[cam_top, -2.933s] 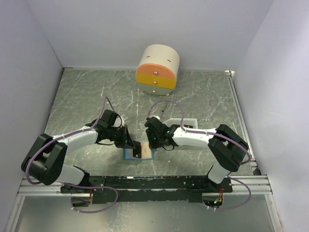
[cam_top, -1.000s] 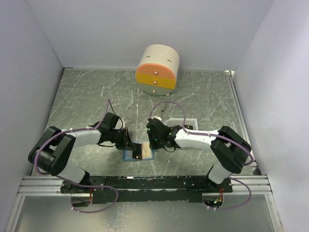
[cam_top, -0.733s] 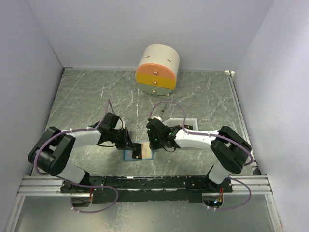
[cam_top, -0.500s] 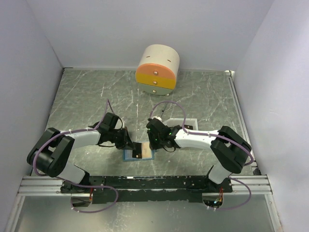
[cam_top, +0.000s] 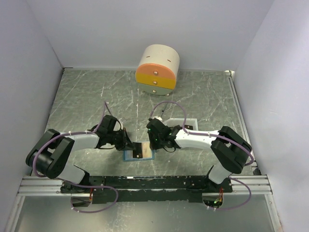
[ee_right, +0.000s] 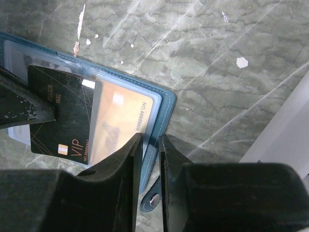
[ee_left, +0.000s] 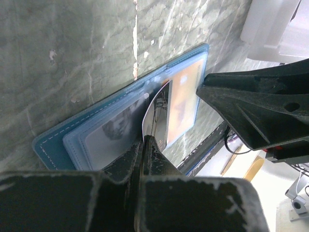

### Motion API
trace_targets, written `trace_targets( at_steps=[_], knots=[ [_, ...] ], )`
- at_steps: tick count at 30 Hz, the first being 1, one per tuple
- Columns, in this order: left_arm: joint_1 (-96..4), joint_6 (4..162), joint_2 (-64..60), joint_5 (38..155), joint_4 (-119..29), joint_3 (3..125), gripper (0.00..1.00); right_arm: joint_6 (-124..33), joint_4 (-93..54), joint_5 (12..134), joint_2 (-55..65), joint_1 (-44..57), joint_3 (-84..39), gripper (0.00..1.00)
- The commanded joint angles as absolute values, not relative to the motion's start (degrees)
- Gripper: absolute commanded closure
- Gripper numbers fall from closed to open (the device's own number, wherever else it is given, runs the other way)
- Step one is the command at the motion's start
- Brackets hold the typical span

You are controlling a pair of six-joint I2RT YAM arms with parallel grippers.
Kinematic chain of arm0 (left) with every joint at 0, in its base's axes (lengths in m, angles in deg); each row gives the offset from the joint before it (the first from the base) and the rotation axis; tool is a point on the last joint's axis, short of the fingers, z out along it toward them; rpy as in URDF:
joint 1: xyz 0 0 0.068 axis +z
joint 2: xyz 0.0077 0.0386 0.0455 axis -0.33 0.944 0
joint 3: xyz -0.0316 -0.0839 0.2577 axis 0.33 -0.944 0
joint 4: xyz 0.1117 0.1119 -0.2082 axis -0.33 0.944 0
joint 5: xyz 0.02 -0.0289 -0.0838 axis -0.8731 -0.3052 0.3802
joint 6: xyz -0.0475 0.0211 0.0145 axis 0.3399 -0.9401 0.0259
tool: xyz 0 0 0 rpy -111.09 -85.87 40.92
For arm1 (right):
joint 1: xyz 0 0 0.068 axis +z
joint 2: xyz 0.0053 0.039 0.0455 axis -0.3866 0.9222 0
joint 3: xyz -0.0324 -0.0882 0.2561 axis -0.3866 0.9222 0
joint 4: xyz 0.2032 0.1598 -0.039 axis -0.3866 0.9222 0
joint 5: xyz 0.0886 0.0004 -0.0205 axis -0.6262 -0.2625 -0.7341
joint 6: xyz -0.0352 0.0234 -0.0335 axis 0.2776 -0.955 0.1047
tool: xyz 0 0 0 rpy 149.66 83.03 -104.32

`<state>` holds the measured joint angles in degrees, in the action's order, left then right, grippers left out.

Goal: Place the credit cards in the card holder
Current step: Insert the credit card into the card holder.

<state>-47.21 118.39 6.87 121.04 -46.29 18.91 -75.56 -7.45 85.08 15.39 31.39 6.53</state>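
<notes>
Our left hand point(ee_left: 144, 145) is clamped on one edge of the black VIP card point(ee_right: 58, 113), over the open blue card holder point(ee_right: 165, 104) lying low-centre on the table point(cam_top: 96, 96) in the top view. Thin, light and springy, the card bows; we judge an edge pinch right. Our right hand point(ee_right: 150, 140) sits nearly closed at the holder's rim; whether it grips, we cannot tell.

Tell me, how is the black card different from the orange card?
The black card is dark with gold VIP lettering; the orange card is tan-orange. The left gripper pinches the black card, which sticks out; the orange card sits tucked under the card holder's clear pocket, ungripped. Both are thin, similar-sized rectangles.
</notes>
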Motion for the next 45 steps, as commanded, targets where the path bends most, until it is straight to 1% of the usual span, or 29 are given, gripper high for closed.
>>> trace_targets(
  at_steps=[1,6,13,26,30,37,41,45],
  knots=[
    [-47.30,118.82,7.24,115.11,-47.61,16.78,0.93,-77.15,-7.05,84.95,14.72,31.95,7.83,0.81],
    [-47.30,119.72,6.10,113.63,-48.40,16.05,0.93,-78.32,-7.89,84.20,14.54,31.85,8.34,0.81],
    [-47.65,119.48,6.69,114.94,-49.41,15.91,0.93,-78.88,-7.88,84.20,14.37,31.94,8.16,0.81],
    [-52.70,122.63,9.85,113.65,-52.76,16.95,0.93,-80.23,-9.13,83.40,14.96,31.92,7.83,0.81],
    [-53.02,122.44,9.63,112.40,-50.74,17.94,0.86,-80.35,-9.00,83.74,14.71,31.95,8.16,0.81],
    [-53.02,121.96,3.97,110.07,-39.78,21.83,0.62,-79.37,-8.61,84.24,14.27,31.91,8.47,0.81],
    [-53.02,121.81,1.39,106.10,-33.85,23.33,0.56,-79.30,-8.58,84.39,14.66,31.86,8.65,0.82],
    [-53.01,121.81,0.06,104.36,-31.85,23.63,0.51,-79.31,-8.93,84.29,14.51,31.87,8.78,0.82]
  ],
)
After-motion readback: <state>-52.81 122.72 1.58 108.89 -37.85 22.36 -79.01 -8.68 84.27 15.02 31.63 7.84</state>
